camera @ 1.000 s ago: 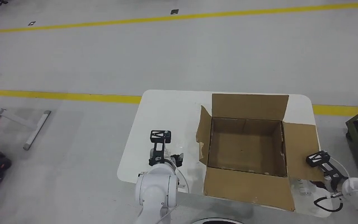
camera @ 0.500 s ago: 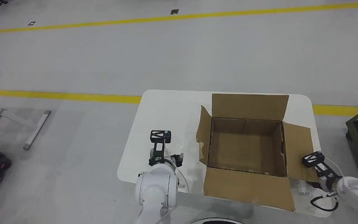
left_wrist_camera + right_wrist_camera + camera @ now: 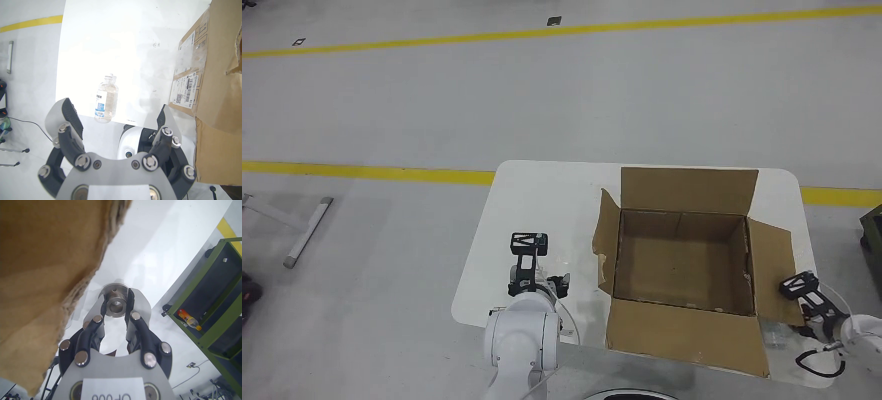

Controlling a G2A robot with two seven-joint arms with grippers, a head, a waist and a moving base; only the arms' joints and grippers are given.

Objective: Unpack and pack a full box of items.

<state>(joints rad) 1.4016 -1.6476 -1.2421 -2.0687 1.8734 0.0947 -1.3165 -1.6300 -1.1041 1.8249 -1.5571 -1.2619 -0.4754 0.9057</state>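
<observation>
White table (image 3: 542,200) with open box (image 3: 687,188), bottle (image 3: 105,100)

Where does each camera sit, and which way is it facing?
Top view: above the arms, facing down at table and open box; left gripper and right gripper show.
Left wrist view: on the left wrist, facing a clear bottle and the box's side past the open left gripper.
Right wrist view: on the right wrist, beside a box flap, facing down at the table; right gripper clamps a metal piece.
Shared: all show the box.
</observation>
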